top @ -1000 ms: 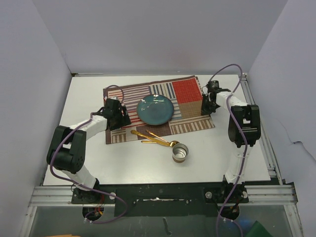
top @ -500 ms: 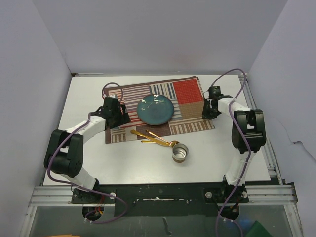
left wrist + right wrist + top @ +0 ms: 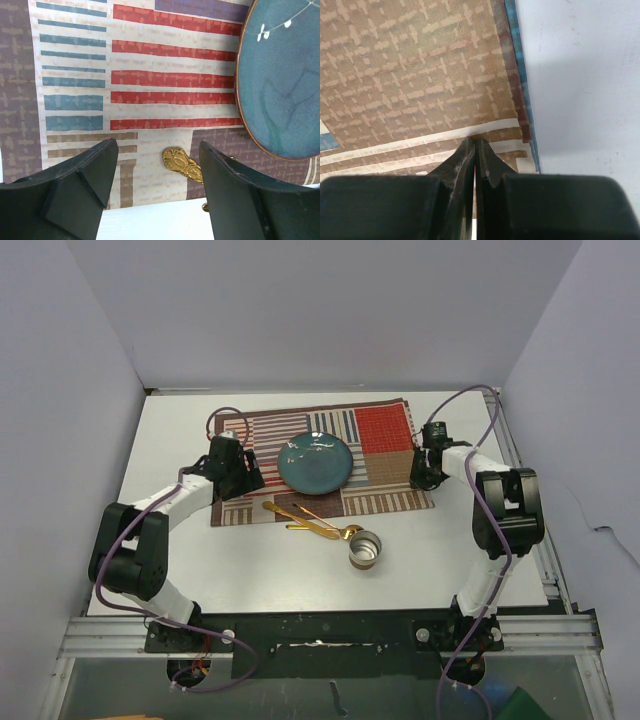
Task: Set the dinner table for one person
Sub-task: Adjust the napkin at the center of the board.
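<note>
Worktop (image 3: pixel 200 570): 1, white, rectangular; carries everything. Rails along near & right edges, walls on left, far & right sides.
Placemat (image 3: pixel 385 455): 1, striped patchwork cloth, lying flat on far-centre part of worktop. Its right edge sits well away from the right rail w/ a bare white strip between.
Plate (image 3: pixel 314 462): 1, blue-teal, round, on the mat approx. mid, upright side up.
Gold cutlery (image 3: pixel 310 520): at least 2 pcs, crossed in a bundle; exact count unclear. Handles lie on mat's near edge, heads on bare worktop.
Cup (image 3: pixel 365 548): 1, metal, on bare worktop just beside the cutlery heads, apart from the mat.
Arms: 2, each w/ a purple cable.
Left pincer (image 3: pixel 157 150): jaws wide apart, nothing between them; over the mat's left part, just left of the plate. One gold handle end (image 3: pixel 182 162) shows below the gap.
Right pincer (image 3: pixel 475 142): jaws pressed together, tips down on the mat just inside its right edge. Can't tell if any cloth is pinched.
Open room: bare worktop left of the mat, and a wide near strip between cup and arm bases.
Tight spot: left pincer beside the plate rim.
</note>
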